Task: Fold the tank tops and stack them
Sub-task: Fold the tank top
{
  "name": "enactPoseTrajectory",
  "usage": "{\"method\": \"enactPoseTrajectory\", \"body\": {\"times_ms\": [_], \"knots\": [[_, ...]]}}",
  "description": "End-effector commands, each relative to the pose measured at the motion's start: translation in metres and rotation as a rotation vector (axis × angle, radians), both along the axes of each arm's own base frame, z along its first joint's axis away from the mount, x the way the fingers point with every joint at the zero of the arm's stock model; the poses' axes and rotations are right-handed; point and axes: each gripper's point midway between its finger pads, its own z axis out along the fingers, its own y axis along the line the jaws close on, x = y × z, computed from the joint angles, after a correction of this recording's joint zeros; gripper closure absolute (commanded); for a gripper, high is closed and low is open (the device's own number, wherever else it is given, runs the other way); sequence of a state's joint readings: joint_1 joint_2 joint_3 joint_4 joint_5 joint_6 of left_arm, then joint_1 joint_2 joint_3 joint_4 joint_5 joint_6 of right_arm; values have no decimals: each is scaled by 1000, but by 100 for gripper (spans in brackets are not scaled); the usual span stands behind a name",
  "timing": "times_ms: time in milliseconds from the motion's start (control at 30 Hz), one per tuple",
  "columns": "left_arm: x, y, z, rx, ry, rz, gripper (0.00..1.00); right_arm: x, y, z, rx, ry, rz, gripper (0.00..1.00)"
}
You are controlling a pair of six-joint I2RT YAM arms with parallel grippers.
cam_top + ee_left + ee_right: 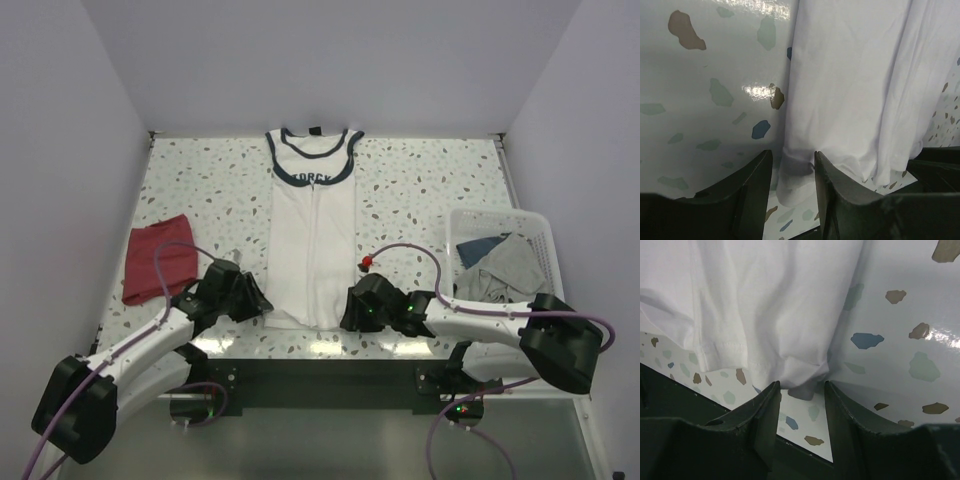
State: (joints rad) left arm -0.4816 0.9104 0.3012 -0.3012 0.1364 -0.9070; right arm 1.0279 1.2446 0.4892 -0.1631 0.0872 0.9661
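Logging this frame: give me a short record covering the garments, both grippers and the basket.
white tank top: long narrow strip at the centre of the table, neckline far, hem near
dark red tank top: at the left, apart from the white one
left gripper: fingers either side of the left hem corner; grip unclear
right gripper: fingers either side of the right hem corner; grip unclear
basket: at the right, holds grey cloth
stack: not yet made
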Motion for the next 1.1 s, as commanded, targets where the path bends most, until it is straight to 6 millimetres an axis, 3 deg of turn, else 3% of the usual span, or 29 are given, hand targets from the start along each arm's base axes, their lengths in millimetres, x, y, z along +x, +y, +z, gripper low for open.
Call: {"method": "enactPoseTrajectory", "body": {"times_ms": [0,267,433,533,733,867,1067], "knots": [[-30,8,-19,31,125,-9,56,3,1,-6,2,-4,-32,55],[-44,3,-25,26,169,-39,57,5,3,-8,4,-5,-38,60],[-49,3,-29,29,180,-54,60,6,-1,-3,-8,-20,-50,87],[-56,1,-32,24,198,-68,73,5,-7,-1,-28,-18,-54,99],[-63,2,-33,36,210,-84,81,3,-11,3,-30,-20,-56,100],[-67,-1,-32,20,213,-105,100,-2,-11,3,-36,-12,-36,100],[-88,-4,-31,14,247,-142,100,-24,-7,14,-95,-58,32,100]]}}
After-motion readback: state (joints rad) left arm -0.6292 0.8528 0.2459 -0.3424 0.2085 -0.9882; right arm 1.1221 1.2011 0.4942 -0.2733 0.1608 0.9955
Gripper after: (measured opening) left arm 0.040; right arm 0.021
